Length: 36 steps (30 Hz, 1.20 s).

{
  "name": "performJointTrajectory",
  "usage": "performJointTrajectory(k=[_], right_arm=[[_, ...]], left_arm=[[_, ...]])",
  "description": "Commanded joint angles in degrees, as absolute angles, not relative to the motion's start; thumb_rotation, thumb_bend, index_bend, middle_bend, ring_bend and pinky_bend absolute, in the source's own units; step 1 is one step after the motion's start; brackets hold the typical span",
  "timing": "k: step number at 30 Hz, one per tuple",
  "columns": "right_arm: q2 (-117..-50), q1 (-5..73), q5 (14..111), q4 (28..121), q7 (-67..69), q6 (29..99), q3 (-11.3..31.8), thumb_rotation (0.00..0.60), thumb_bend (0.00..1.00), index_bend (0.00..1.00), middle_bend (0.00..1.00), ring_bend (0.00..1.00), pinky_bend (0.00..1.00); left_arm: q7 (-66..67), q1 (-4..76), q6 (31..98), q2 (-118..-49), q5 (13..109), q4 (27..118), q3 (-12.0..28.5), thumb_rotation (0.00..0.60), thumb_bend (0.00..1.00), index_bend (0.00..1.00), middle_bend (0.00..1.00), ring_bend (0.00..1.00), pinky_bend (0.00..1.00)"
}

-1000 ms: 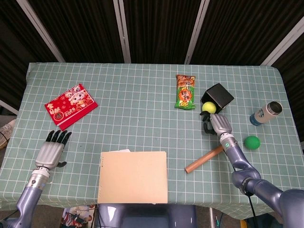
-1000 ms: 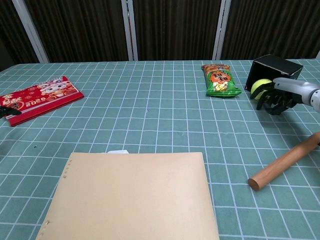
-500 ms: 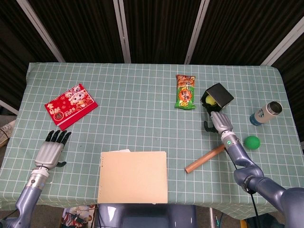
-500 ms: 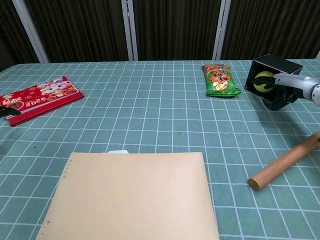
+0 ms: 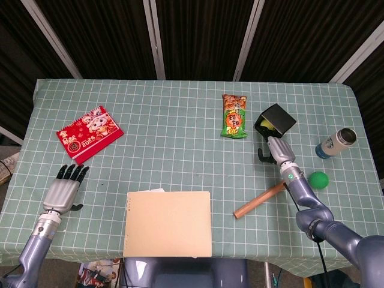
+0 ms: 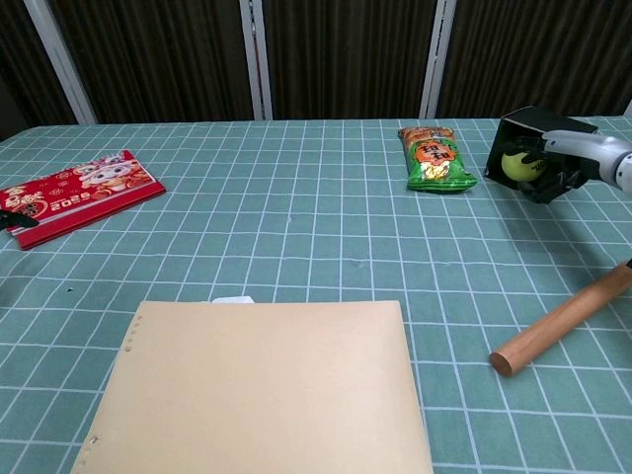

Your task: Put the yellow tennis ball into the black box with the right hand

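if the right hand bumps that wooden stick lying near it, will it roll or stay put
The wooden stick looks like a round, stiff dowel lying flat on the checked tablecloth, so a sideways nudge would probably roll it. Pushed along its length, it would more likely slide. The cloth may damp the roll somewhat.

bright, even | faint shadows | backdrop dark | possibly overhead-lit

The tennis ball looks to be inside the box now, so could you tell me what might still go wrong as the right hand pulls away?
The tennis ball sits just inside the open mouth of the tipped black box, so it could roll back out. The right hand is at the opening; withdrawing might drag the ball along or nudge the box.
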<state>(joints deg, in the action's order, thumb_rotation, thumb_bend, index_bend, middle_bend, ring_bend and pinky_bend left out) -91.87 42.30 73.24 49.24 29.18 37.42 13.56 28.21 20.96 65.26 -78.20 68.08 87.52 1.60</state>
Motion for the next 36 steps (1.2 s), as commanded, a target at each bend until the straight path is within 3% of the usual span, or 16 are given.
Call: performJointTrajectory(k=[1, 11, 16, 22, 30, 36], right_arm=[[-90.91, 41.78, 73.35, 51.05, 29.19, 38.29, 13.45, 0.600, 0.65, 0.00, 0.00, 0.00, 0.27], [-83.47, 36.51, 73.87, 69.60, 24.62, 45.81, 11.85, 0.600, 0.65, 0.00, 0.00, 0.00, 0.27], [-77.99, 31.69, 75.40, 83.38, 19.16, 53.01, 9.48, 0.600, 0.65, 0.00, 0.00, 0.00, 0.02], [-73.33, 23.64, 79.99, 93.58, 12.51, 66.34, 5.52, 0.600, 0.59, 0.00, 0.00, 0.00, 0.00], [-69.13, 12.25, 90.42, 96.79, 11.12, 82.39, -2.90, 0.600, 0.57, 0.00, 0.00, 0.00, 0.00], [-70.60, 5.07, 92.79, 88.57, 5.03, 93.10, -4.11, 0.600, 0.57, 0.00, 0.00, 0.00, 0.00]], left_arm=[[28.14, 20.85, 65.54, -78.03, 68.43, 87.85, 1.42, 0.600, 0.08, 0.00, 0.05, 0.00, 0.00], [26.44, 19.87, 68.10, -75.92, 72.88, 90.55, -0.03, 0.600, 0.08, 0.00, 0.05, 0.00, 0.00], [24.43, 19.19, 69.58, -74.25, 76.62, 91.94, -1.28, 0.600, 0.08, 0.00, 0.05, 0.00, 0.00], [20.91, 18.09, 72.38, -72.05, 81.67, 93.38, -2.56, 0.600, 0.08, 0.00, 0.04, 0.00, 0.00], [16.00, 16.16, 78.25, -70.39, 89.03, 93.32, -3.70, 0.600, 0.08, 0.00, 0.00, 0.00, 0.00], [14.15, 15.08, 80.14, -69.60, 90.61, 92.82, -3.80, 0.600, 0.08, 0.00, 0.00, 0.00, 0.00]])
